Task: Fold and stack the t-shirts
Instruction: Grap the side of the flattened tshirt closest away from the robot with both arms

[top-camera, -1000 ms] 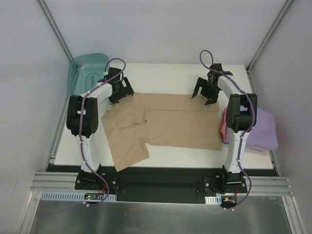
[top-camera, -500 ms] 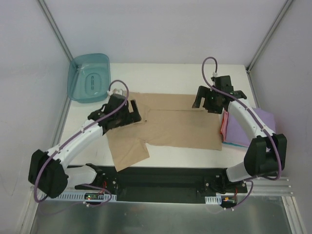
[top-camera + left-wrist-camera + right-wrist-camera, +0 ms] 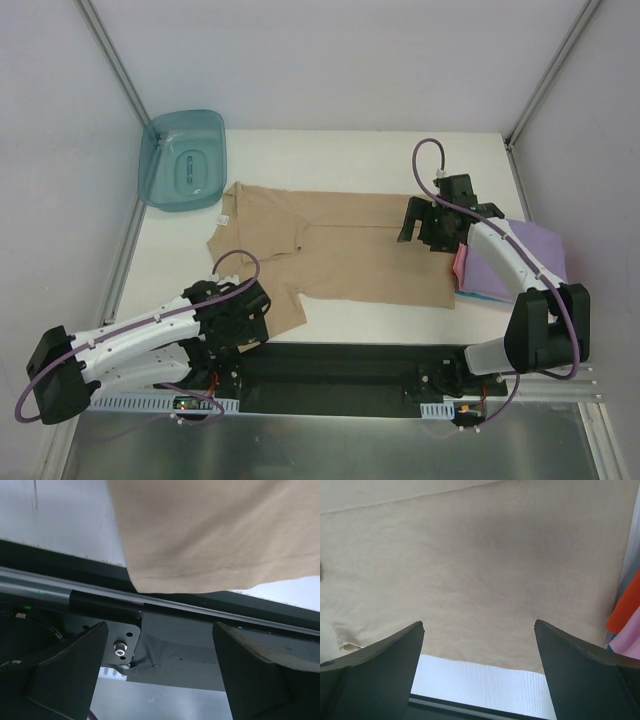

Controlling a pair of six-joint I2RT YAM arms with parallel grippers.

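Observation:
The tan t-shirt (image 3: 340, 250) lies spread flat across the middle of the table, with one sleeve (image 3: 272, 312) reaching the front edge. My left gripper (image 3: 243, 322) is open and empty, low at the front edge beside that sleeve. In the left wrist view the tan cloth (image 3: 215, 530) fills the top, above the open gripper (image 3: 160, 680). My right gripper (image 3: 418, 228) is open and empty over the shirt's right end. The right wrist view shows tan cloth (image 3: 480, 570) ahead of the open gripper (image 3: 479, 680). The folded lavender shirt (image 3: 535, 255) lies on the pink one (image 3: 460, 265) at the right.
A teal translucent tub (image 3: 183, 160) stands at the far left corner. A black rail (image 3: 190, 630) runs along the table's front edge under the left gripper. White walls close in the table on three sides.
My left arm has swung from the shirt's far left corner back to the front edge. The shirt's left part now lies spread out toward the tub. My right gripper shifted slightly nearer.

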